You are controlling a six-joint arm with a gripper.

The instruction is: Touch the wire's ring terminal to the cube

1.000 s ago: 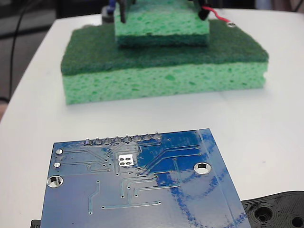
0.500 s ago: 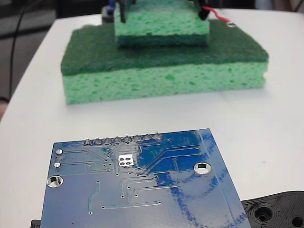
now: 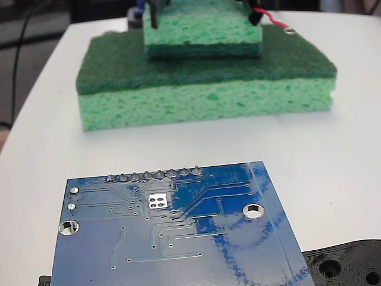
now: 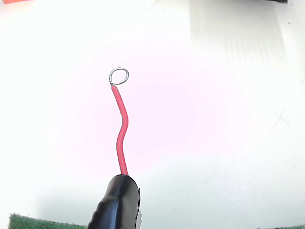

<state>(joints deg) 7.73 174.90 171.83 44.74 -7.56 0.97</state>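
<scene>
In the fixed view, two dark parts of my gripper (image 3: 203, 13) show at the top edge, one on each side of a small green sponge (image 3: 202, 36). They are cut off by the frame. The red wire (image 3: 272, 20) leaves a black sleeve (image 3: 255, 16) at the right part. Its ring terminal (image 3: 289, 29) hangs beyond the large sponge (image 3: 202, 89), near the back right corner. In the wrist view the wire (image 4: 121, 133) rises from the sleeve (image 4: 116, 205), and the ring terminal (image 4: 119, 75) hangs over the white table. The cube is out of view.
A blue circuit board (image 3: 172, 232) lies close to the fixed camera. A black plastic part (image 3: 345, 265) sits at the bottom right. The white table (image 3: 333, 155) curves away at the left, with a dark cable (image 3: 21, 47) beyond its edge.
</scene>
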